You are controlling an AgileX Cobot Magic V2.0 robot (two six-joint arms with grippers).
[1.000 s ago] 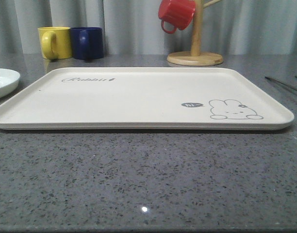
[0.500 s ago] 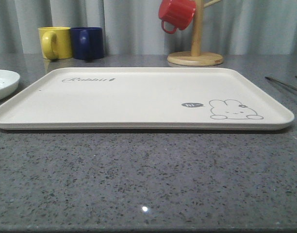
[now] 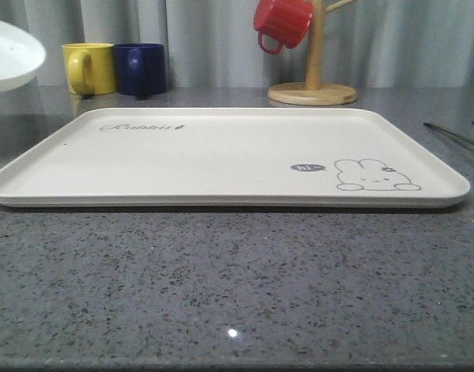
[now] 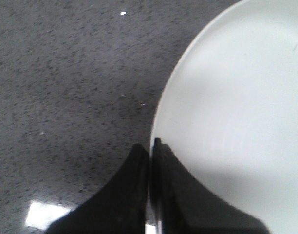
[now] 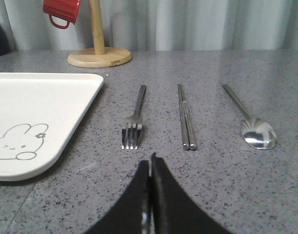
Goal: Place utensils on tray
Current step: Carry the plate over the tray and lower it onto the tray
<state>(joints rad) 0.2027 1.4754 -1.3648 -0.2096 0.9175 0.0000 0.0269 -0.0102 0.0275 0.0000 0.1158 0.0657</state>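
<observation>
Setting: grey speckled counter [image 3: 237, 287] with pale curtains behind; the tray [image 3: 221, 159] lies flat across the middle of the front frame, bare of utensils.
Plate: the white plate [image 3: 12, 54] hangs in the upper left of the front frame, clear of the counter and left of the tray's far-left corner; its left part runs off the frame edge.
Left gripper: the left gripper [image 4: 150, 146] has its jaws pinched narrow on the plate's rim, the dish spreading to the right of the wrist frame over bare counter.
Key relation: the tray lies to the right of the held plate in the front frame, so the carry looks to be rightward and down; the left arm is the nearer one.
Other utensils: fork [image 5: 134, 117], chopsticks [image 5: 186, 117] and spoon [image 5: 251, 122] lie side by side on the counter right of the tray, long axes pointing away from the right gripper [image 5: 150, 163], fork almost straight ahead of it.
Right gripper: jaws closed together, holding nothing.
Hard to make out: how deep the rim sits in the left jaws; in the front frame the cutlery is mere slivers at the right edge.
Background: yellow mug [image 3: 88, 68], blue mug [image 3: 141, 68], red mug [image 3: 282, 23] on a wooden mug tree [image 3: 313, 85].
</observation>
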